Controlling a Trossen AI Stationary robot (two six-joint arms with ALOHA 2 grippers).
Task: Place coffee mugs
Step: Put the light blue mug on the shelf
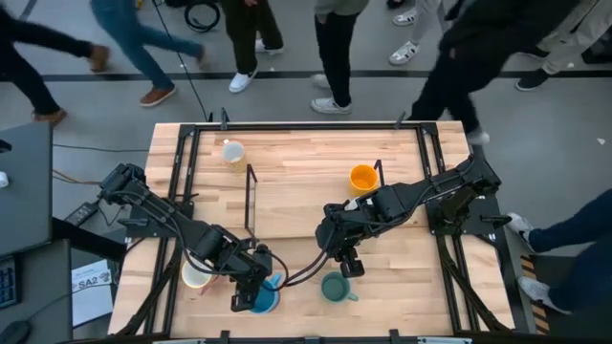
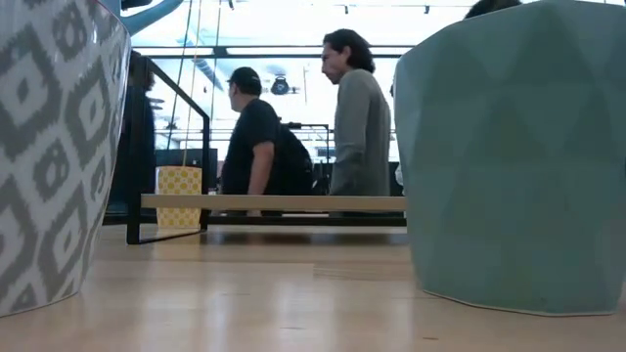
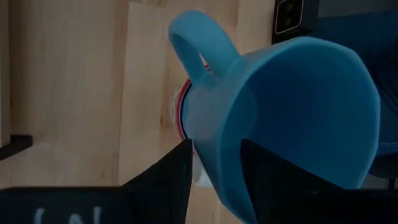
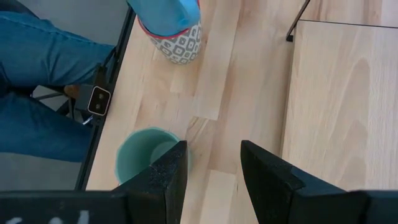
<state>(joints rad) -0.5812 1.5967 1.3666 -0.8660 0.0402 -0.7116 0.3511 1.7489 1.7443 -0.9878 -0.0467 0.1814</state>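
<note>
In the low view, the patterned mug (image 2: 49, 147) and the teal mug (image 2: 518, 156) were each cut off by the picture's edges, and no gripper showed. The left wrist view had the blue mug (image 3: 292, 118) hiding the patterned one beneath it. People (image 1: 335, 48) overhead were cropped at the top.

blue mug (image 3: 280, 118): tilted, atop a grey-patterned mug (image 4: 180, 43)
teal mug (image 1: 335, 286): upright, near front edge
orange mug (image 1: 362, 177): upright, raised shelf
yellow-patterned mug (image 1: 232, 152): far side
cream mug (image 1: 195, 275): left
</note>
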